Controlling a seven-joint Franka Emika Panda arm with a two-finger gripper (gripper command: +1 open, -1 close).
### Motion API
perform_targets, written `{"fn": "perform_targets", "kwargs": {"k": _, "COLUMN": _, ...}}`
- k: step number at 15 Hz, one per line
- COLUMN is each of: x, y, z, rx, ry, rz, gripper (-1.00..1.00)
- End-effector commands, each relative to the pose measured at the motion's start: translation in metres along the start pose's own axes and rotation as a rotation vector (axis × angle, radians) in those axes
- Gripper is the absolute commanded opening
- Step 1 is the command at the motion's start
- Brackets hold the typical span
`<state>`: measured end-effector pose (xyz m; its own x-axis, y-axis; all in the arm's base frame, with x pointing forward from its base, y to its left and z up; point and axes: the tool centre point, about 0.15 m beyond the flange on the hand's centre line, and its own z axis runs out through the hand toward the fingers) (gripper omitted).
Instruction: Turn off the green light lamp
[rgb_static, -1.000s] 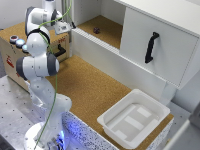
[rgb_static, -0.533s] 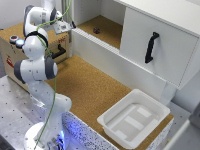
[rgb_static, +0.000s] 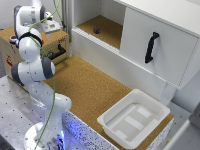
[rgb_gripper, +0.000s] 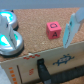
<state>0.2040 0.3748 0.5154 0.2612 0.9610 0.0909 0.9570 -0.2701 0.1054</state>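
Now we're up in the upper left of the exterior view, where the arm (rgb_static: 30, 60) is folded over the cardboard box (rgb_static: 10, 47) with the claw (rgb_static: 51, 27) hanging just above it. The wrist view gives us the target: the green light lamp (rgb_gripper: 8, 36) is glowing a pale green-blue on the speckled brown surface (rgb_gripper: 35, 20), with a pink cube (rgb_gripper: 54, 30) near it. In the exterior view I can't pick the lamp out. As for the claw, both fingers show, one over the lamp and one beyond the cube. It's spread, and nothing seems to be gripped. To do this well, I'd line up squarely over the lamp's dome, come straight down and press gently, since it looks like a tap light. Drift toward the cube and you nudge the wrong thing; hit the dome's edge and the lamp may skid. For writing, the cube carries a dark capital "A". The box has red labels in the exterior view and dark printed marks along its edge near a black handle (rgb_gripper: 41, 67), all too blurred to read.
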Motion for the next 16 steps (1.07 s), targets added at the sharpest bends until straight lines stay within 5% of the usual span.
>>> {"fn": "perform_targets", "kwargs": {"k": 1, "x": 0.034, "y": -0.045, "z": -0.019, "rx": -0.004, "ry": -0.111, "rz": -0.085, "gripper": 1.00}}
{"fn": "perform_targets", "kwargs": {"k": 3, "x": 0.036, "y": -0.056, "z": -0.021, "rx": 0.005, "ry": -0.100, "rz": -0.144, "gripper": 1.00}}
{"fn": "perform_targets", "kwargs": {"k": 4, "x": 0.035, "y": -0.064, "z": -0.020, "rx": 0.016, "ry": -0.098, "rz": -0.185, "gripper": -1.00}}
{"fn": "perform_targets", "kwargs": {"k": 9, "x": 0.027, "y": -0.088, "z": -0.008, "rx": 0.118, "ry": -0.014, "rz": -0.286, "gripper": -1.00}}
{"fn": "perform_targets", "kwargs": {"k": 16, "x": 0.053, "y": -0.079, "z": 0.017, "rx": 0.117, "ry": -0.025, "rz": -0.125, "gripper": -1.00}}
